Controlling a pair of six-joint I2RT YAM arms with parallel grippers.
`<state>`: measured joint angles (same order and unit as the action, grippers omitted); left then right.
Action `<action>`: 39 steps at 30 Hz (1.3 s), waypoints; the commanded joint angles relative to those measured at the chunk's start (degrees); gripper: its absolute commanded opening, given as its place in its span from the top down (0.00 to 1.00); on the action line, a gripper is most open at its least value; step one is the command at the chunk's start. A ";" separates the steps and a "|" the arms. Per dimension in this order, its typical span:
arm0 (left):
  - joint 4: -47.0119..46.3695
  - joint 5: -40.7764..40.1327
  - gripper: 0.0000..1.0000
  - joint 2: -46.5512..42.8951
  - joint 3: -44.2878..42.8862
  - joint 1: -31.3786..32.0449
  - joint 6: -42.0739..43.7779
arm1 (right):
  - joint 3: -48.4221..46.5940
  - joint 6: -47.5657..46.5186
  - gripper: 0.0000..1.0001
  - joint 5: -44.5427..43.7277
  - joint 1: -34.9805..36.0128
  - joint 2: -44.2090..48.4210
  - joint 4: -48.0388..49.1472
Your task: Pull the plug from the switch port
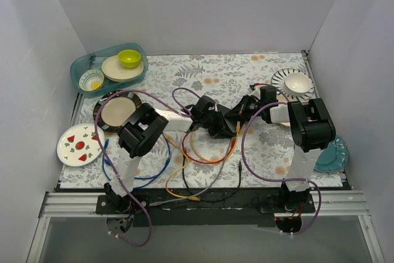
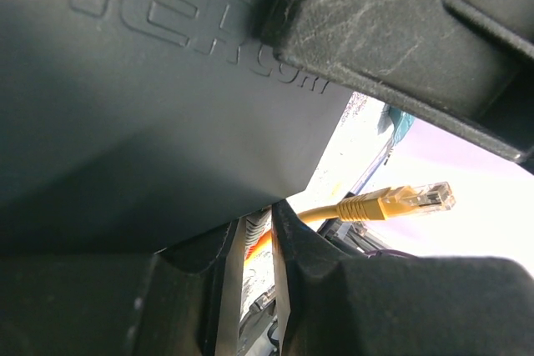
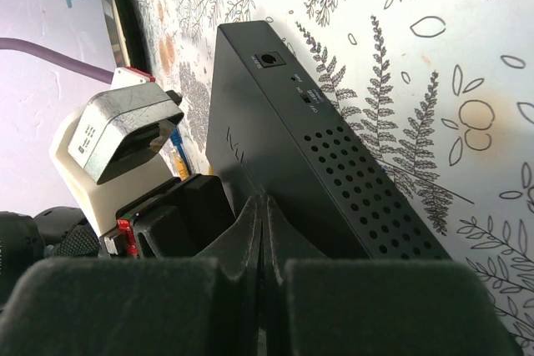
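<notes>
The switch [image 3: 275, 164] is a flat black box standing on its long edge on the floral mat; it also shows in the top view [image 1: 217, 126] and fills the left wrist view [image 2: 150, 106]. A yellow plug [image 2: 400, 200] on a yellow cable hangs free in the air, out of any socket, just past my left fingertip; it also shows in the top view [image 1: 238, 127]. My left gripper [image 2: 271, 210] [image 1: 223, 124] lies along the switch's broad face, jaws a narrow slit apart with the plug's cable crossing at the tips. My right gripper [image 3: 264, 202] [image 1: 237, 114] is shut, tips pressed on the switch's broad face.
Red, orange, blue, black and grey cables [image 1: 197, 164] loop over the near mat. A blue bin of dishes [image 1: 108, 69], a brown plate [image 1: 116, 112] and a strawberry plate [image 1: 79, 145] are left. A striped plate with a bowl [image 1: 294, 82] and a teal plate [image 1: 332, 155] are right.
</notes>
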<state>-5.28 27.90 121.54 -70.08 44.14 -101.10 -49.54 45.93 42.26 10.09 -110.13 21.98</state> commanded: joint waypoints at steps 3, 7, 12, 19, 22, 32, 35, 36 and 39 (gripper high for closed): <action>7.48 -4.61 1.00 3.45 5.66 -0.11 1.25 | 1.29 -4.18 0.99 -9.39 -0.33 -4.40 -8.00; 6.16 -3.30 1.00 1.96 8.91 0.51 1.96 | 1.29 -4.18 0.99 -9.39 -0.33 -4.66 -8.09; 5.63 -2.50 1.00 0.28 12.34 0.77 3.01 | 1.29 -4.18 0.99 -9.39 -0.33 -5.10 -7.74; 8.43 -5.13 1.00 -4.10 14.80 0.60 5.12 | 1.20 -4.45 0.99 -9.65 -0.33 -4.75 -8.26; 12.91 -8.73 1.00 -8.23 17.17 0.07 7.05 | 1.37 -4.62 0.99 -9.83 -0.42 -4.40 -8.44; 25.92 -18.05 1.00 -23.17 34.13 -8.71 3.28 | -0.20 -4.97 0.99 -11.49 -0.59 0.26 -11.77; 30.23 -21.04 1.00 -27.57 34.23 -12.58 4.50 | -1.69 -6.38 0.99 -12.98 -0.51 3.16 -14.94; 31.28 -21.48 1.00 -28.36 33.96 -14.68 5.12 | -1.88 -6.90 0.99 -13.25 -0.51 3.95 -15.82; 36.21 -23.85 1.00 -30.47 32.38 -17.41 7.49 | -2.75 -7.52 0.92 -14.57 -0.42 7.64 -18.45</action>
<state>13.23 20.23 90.87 -39.48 30.63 -99.22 -50.94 43.03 36.16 9.87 -105.86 12.93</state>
